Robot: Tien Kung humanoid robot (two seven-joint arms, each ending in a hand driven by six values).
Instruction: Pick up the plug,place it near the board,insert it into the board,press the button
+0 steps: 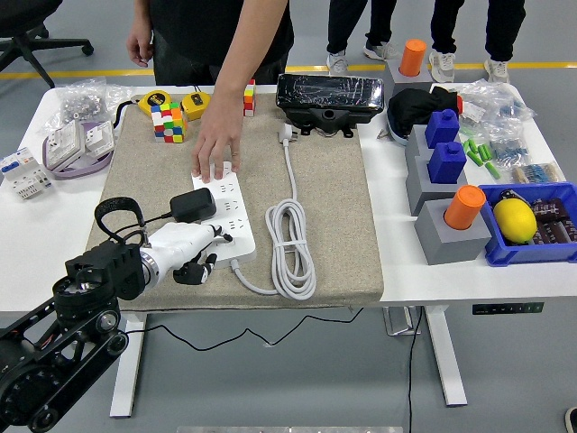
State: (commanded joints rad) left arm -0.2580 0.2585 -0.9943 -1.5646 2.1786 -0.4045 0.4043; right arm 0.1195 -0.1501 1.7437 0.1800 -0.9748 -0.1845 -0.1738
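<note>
The robot's left hand (pixel 191 248), white with black fingertips, lies low over the near left part of the beige felt mat (pixel 329 216), its fingers loosely curled and holding nothing, the index fingertip over the near end of the white power strip board (pixel 225 216). The black plug adapter (pixel 193 206) sits on the left side of the board, just far of the hand, with its thin black cable looping back toward the black left arm (pixel 86 293). A person standing at the far side presses the fingers of one hand (pixel 216 149) flat on the far end of the board. The board's thick white cord lies coiled (pixel 290 244) to the right of it on the mat, its white plug (pixel 287 135) lying near a black box (pixel 326 97) at the far edge.
</note>
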